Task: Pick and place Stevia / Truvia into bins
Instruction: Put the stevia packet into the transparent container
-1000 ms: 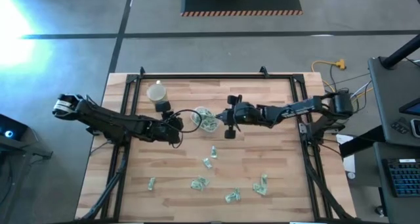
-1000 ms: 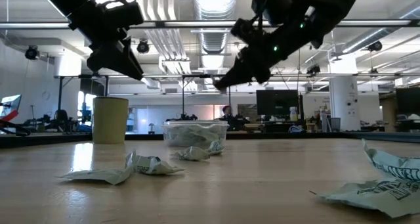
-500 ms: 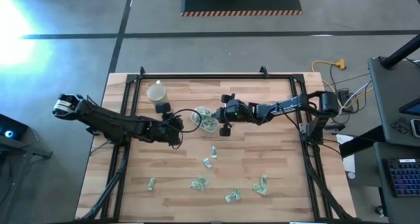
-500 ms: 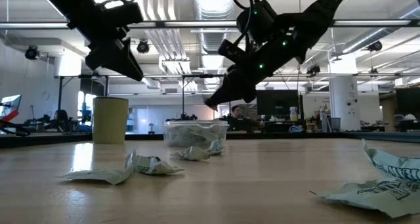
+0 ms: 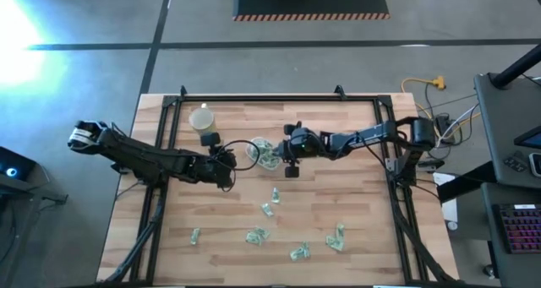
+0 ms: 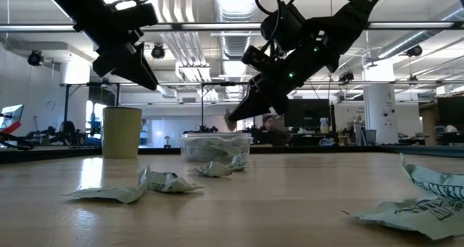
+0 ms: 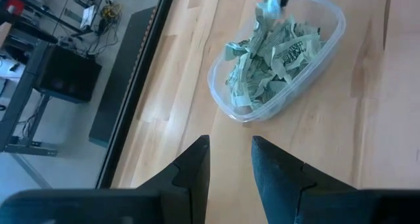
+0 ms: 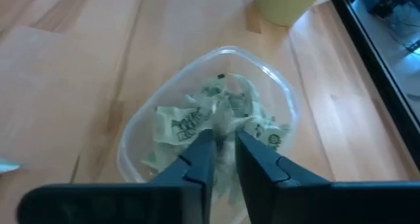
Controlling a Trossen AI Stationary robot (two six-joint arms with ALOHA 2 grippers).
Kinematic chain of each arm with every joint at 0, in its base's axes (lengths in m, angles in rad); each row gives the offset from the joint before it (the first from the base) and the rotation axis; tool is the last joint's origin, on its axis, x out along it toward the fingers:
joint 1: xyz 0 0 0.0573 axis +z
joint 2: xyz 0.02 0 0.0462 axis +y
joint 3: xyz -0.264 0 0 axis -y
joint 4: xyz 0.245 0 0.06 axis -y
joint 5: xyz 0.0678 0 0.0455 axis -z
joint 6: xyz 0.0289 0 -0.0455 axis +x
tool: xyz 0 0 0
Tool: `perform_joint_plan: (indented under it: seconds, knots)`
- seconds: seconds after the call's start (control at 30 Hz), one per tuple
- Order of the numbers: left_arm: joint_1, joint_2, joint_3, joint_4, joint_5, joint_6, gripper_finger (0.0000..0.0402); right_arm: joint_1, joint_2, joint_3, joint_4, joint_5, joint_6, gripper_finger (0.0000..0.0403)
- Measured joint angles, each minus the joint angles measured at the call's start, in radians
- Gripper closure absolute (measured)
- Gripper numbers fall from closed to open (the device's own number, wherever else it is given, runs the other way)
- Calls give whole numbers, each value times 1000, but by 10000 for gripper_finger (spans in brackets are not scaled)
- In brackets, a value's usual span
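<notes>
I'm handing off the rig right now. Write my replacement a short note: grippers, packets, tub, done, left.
Right gripper: over the clear tub, fingers just parting around a sweetener packet.
Left gripper: empty, slightly open, waiting beside the tub.
Done: tub holds a pile of packets.
Left: loose packets scattered on the near half of the table; one lies just outside the tub. Yellow cup unused.
</notes>
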Motion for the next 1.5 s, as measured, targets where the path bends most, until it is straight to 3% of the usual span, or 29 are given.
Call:
perform_joint_plan:
  seconds: [0.2,0.4,0.87,0.97,1.23,1.37,1.5]
  knots:
    - [-1,0,-1,0,0,0,306,0,-8,0,-1,6,7,301]
    - [-3,0,-3,19,38,-3,306,0,-62,0,-80,8,-17,276]
    - [-13,22,-14,202,348,14,306,42,-336,-16,-625,-2,167,288]
    - [-26,63,-14,251,418,57,306,60,-363,-45,-637,-3,192,291]
    - [-34,200,-15,467,728,235,306,74,-378,-87,-650,-2,193,292]
    - [-34,263,-13,568,808,310,306,75,-377,-90,-652,-2,193,298]
    - [-34,334,21,568,841,334,306,75,-377,-90,-652,-2,193,303]
